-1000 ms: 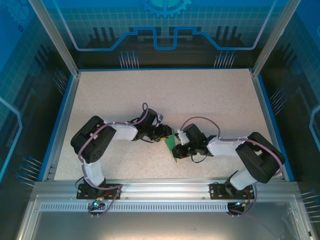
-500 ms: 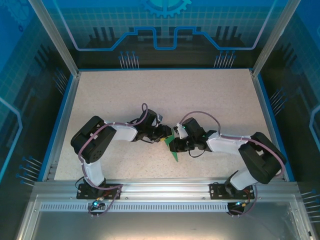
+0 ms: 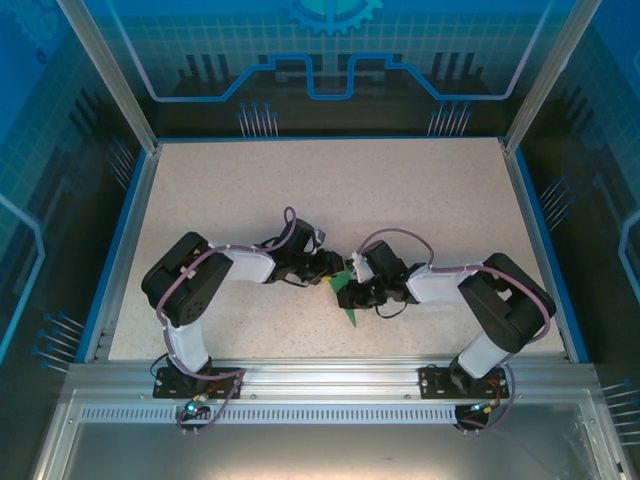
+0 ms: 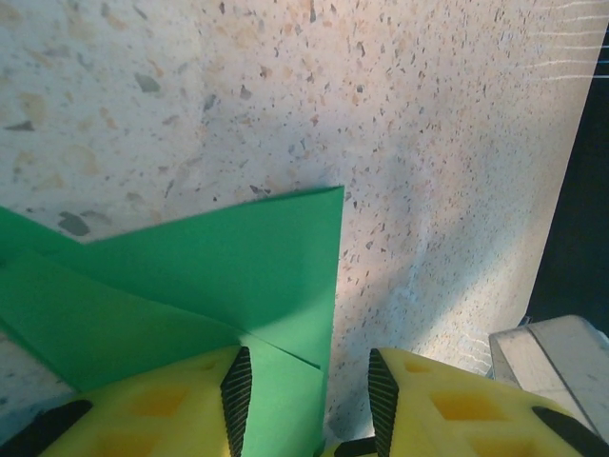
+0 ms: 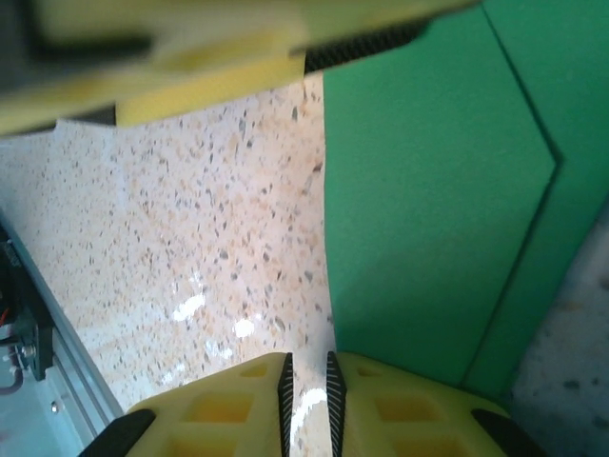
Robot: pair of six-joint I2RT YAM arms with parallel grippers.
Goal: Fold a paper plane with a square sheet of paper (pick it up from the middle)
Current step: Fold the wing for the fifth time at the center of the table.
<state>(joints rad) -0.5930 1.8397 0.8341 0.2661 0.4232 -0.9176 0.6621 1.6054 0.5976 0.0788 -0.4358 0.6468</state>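
The green paper [image 3: 350,311] lies folded on the speckled table, layered and pointed toward the near edge, between my two grippers. My left gripper [image 3: 329,272] sits at its upper left and my right gripper [image 3: 349,291] right over it. In the left wrist view the left gripper [image 4: 309,386] is open, one finger over the paper [image 4: 209,276], whose straight edge runs into the gap. In the right wrist view the right gripper [image 5: 306,381] is shut to a thin slit with bare table in it. The paper [image 5: 428,190] lies beside and under its right finger. The left finger [image 5: 190,71] crosses the top of that view.
The table [image 3: 400,190] is bordered by a blue rim [image 3: 124,250] and by the aluminium rail [image 3: 320,375] that carries both arm bases. The right arm's elbow [image 3: 505,305] stands high at the right. Both wrists are nearly touching at mid-table.
My right arm has swung left and its gripper has come in over the paper, covering more of it. The left arm has barely moved.
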